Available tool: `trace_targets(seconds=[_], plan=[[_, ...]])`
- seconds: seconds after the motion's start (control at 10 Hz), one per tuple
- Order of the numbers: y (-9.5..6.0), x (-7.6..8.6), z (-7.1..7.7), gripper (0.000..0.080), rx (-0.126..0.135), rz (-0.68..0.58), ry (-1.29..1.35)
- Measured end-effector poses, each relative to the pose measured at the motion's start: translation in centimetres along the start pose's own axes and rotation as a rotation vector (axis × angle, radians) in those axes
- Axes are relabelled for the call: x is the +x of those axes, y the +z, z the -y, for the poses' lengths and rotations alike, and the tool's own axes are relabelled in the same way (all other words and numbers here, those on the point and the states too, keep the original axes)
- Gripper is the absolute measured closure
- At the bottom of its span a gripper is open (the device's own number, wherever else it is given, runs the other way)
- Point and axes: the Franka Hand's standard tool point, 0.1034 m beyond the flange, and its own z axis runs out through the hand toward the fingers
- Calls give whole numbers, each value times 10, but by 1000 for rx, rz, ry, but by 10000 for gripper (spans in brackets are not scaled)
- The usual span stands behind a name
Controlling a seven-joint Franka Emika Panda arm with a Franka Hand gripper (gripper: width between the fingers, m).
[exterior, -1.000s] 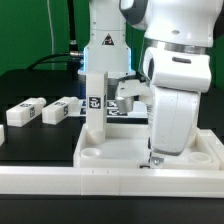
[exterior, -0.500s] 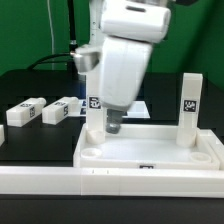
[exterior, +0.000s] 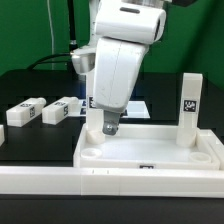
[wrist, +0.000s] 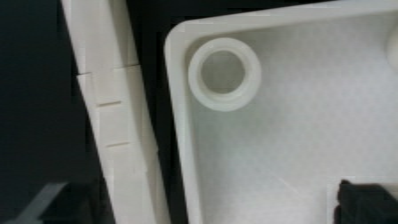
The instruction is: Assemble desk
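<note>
Exterior view has the Panda arm's two-finger gripper point(exterior: 110, 126) hanging low over the far-left corner of the white plastic tray-like tabletop point(exterior: 150, 148), at centre frame. In the wrist view its dark fingertips point(wrist: 370, 200) stand wide apart with nothing between them; far below lie a round corner socket point(wrist: 226, 72) and the long white border rail point(exterior: 40, 180) running alongside the rim.

Just beside the gripper, toward the exterior view's left, one white square-section leg point(exterior: 90, 120) stands upright, seemingly seated in that corner, though its foot is partly hidden. A second upright leg point(exterior: 190, 105) fills the far corner at right of frame. Both near sockets look empty.

Two loose white legs point(exterior: 25, 113) point(exterior: 62, 110) lie flat on the black table point(exterior: 40, 145) at left of frame, well apart from the gripper, long axes running roughly away from the camera. Fetching either probably means travelling left and closing across its short side.
</note>
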Motion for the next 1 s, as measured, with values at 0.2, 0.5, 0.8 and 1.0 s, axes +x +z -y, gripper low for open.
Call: trace_targets(seconds=[0.2, 0.5, 0.8, 1.0], plan=[[1, -13, 2, 151, 26, 23, 264], [-7, -18, -4, 151, 47, 51, 516], [-6, -17, -2, 151, 47, 54, 687], [-8, -30, -3, 151, 71, 37, 805]])
